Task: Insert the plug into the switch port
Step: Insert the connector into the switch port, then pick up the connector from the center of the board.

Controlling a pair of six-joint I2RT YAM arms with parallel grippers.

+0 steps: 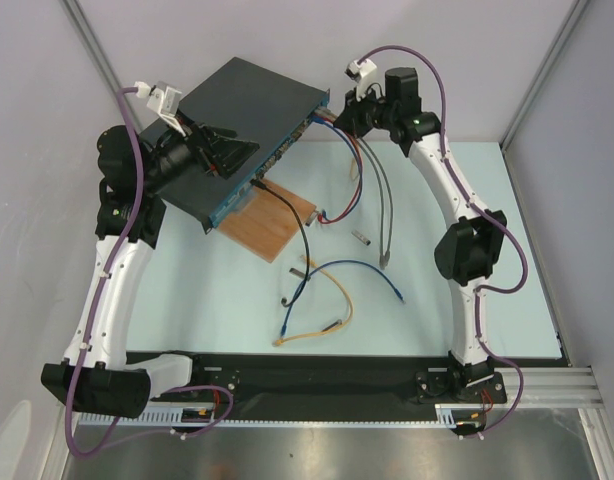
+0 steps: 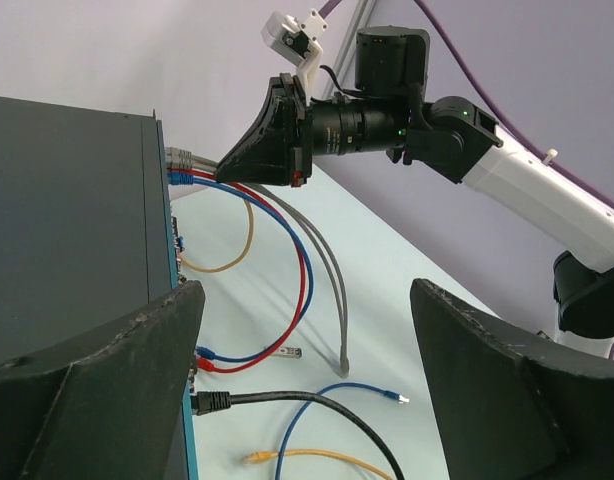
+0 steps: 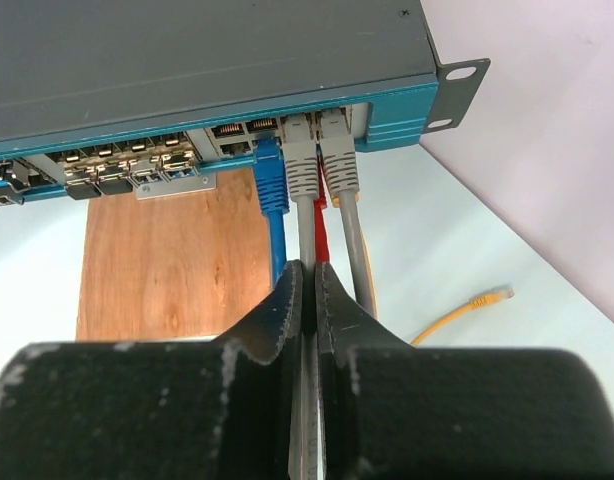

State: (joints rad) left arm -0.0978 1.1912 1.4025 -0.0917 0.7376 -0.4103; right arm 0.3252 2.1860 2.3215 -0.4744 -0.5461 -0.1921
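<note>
The switch lies diagonally at the back left, its blue port face turned toward my right arm. A grey plug sits in a port near the right end of that face. Its grey cable runs straight back between the fingers of my right gripper, which is shut on the cable a short way behind the plug. A second grey plug and a blue plug sit in the ports on either side. My left gripper is wide open over the switch's front edge, holding nothing.
A brown wooden board lies under the switch's front. Red, blue and black cables run from the ports onto the pale table. Loose yellow and blue cables lie mid-table. Walls close in on both sides.
</note>
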